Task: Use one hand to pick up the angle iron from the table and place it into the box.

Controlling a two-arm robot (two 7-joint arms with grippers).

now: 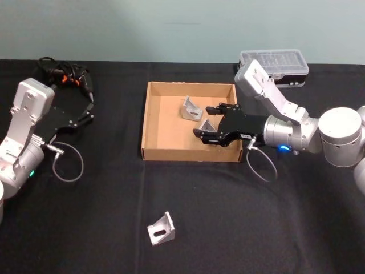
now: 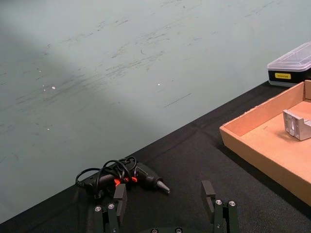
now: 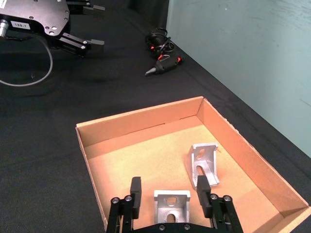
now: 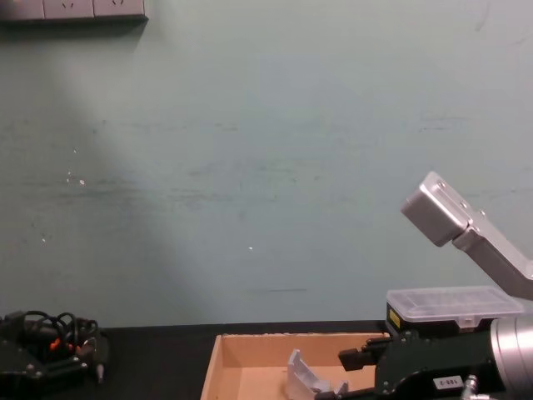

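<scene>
Slotted metal angle iron (image 1: 161,229) is seen on matte black table (image 1: 256,228); right gripper (image 1: 203,121) over cardboard box (image 1: 146,120) and left gripper (image 1: 90,111) (parked) are held with jaws apart.

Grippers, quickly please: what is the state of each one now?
Left gripper: open, holding nothing.
Right gripper: open around an angle iron in the box, not touching it.

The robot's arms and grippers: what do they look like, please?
The left arm and the right arm are silver-grey, with boxy segments and round joints. The left gripper and the right gripper are black. A grey cable loops at each wrist. A green light glows on the left arm, a blue light on the right.
</scene>
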